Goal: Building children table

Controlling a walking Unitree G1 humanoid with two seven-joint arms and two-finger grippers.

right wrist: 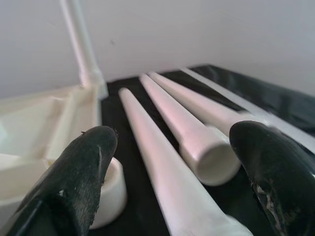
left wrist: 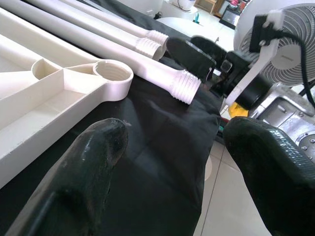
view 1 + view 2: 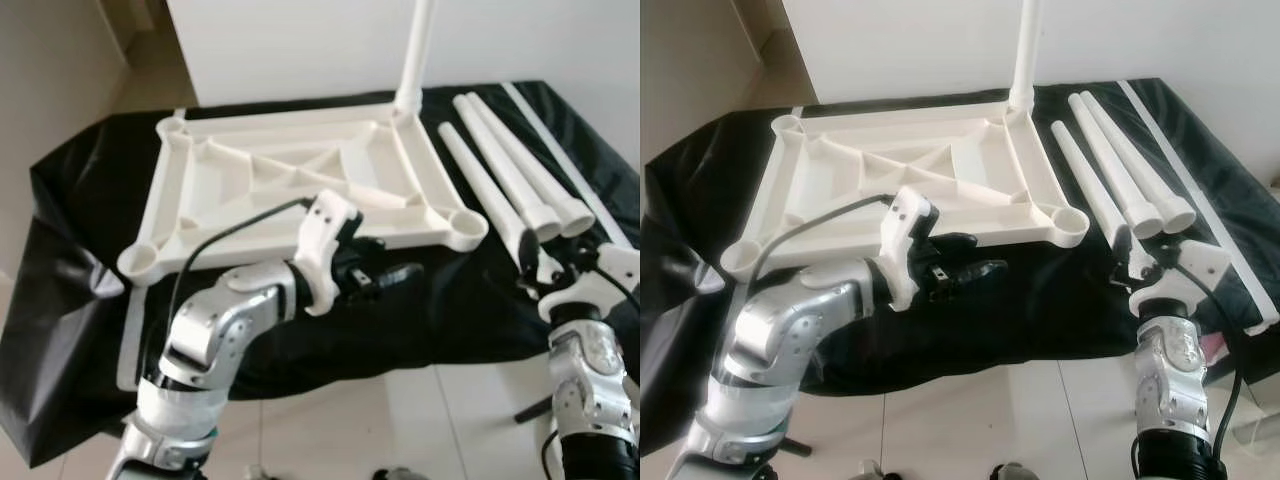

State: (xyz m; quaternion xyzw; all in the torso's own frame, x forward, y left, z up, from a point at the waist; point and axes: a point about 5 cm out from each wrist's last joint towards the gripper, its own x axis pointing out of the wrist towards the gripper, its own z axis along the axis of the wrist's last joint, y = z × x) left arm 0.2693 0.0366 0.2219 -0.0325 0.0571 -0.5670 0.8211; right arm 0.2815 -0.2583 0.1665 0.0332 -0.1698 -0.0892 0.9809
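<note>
White tabletop [image 3: 300,180] upside-down, w/ one leg [image 3: 418,50] fitted, left wrist: fan [image 2: 290,29]

- The setting looked like a room in a home: glossy pale floor tiles [image 3: 400,420] and plain white walls [image 3: 300,45].
- A low surface draped in black cloth [image 3: 80,200] served as a makeshift work area against the wall.
- A white round-caged electric fan [image 2: 290,29] stood on the floor nearby.
- Blurred household items sat in the far background; they could not be identified.
</note>
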